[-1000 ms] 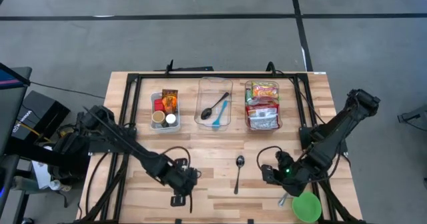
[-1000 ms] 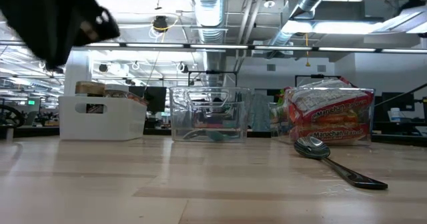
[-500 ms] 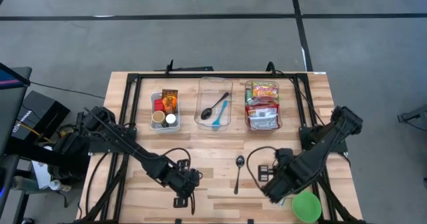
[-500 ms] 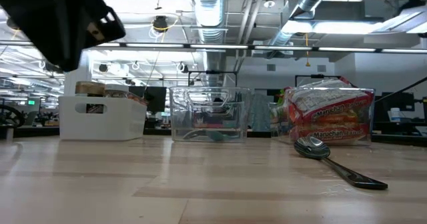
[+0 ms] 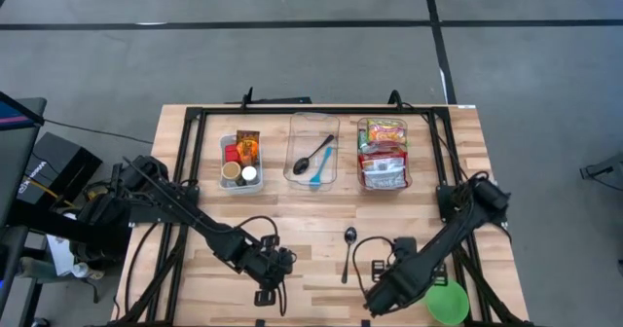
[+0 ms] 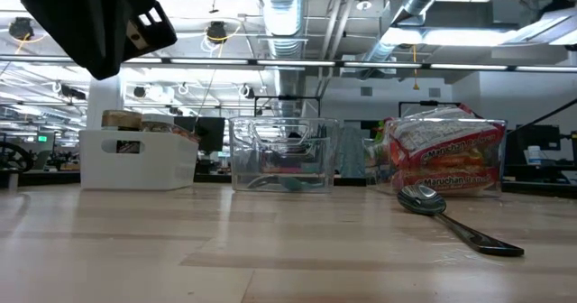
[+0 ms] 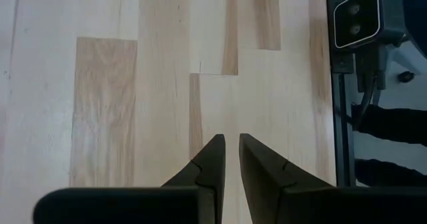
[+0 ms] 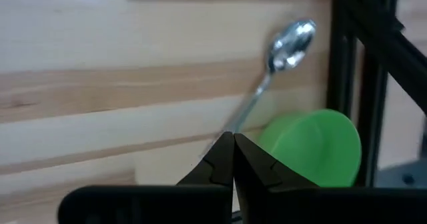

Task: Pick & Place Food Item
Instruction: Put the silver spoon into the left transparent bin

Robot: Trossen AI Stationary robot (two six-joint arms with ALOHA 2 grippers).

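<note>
Wooden table [image 5: 292, 205] bears three bins [image 5: 312, 162], spoons [image 5: 348, 252], green bowl [image 5: 448, 302]

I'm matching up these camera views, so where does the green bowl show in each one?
High view: green bowl at the front right corner of the wooden table.
Low view: not in it.
Left wrist view: not in it.
Right wrist view: bowl just beyond the right gripper.
Shared landmark: the wooden table.

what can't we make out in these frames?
- White bin, low view: its wall hides most of its contents.
- Jars, high view: labels too small to read.
- Green bowl, right wrist view: right tool covers one side, so part of the inside is unseen.
- Silver spoon: handle end hidden behind that tool.
</note>
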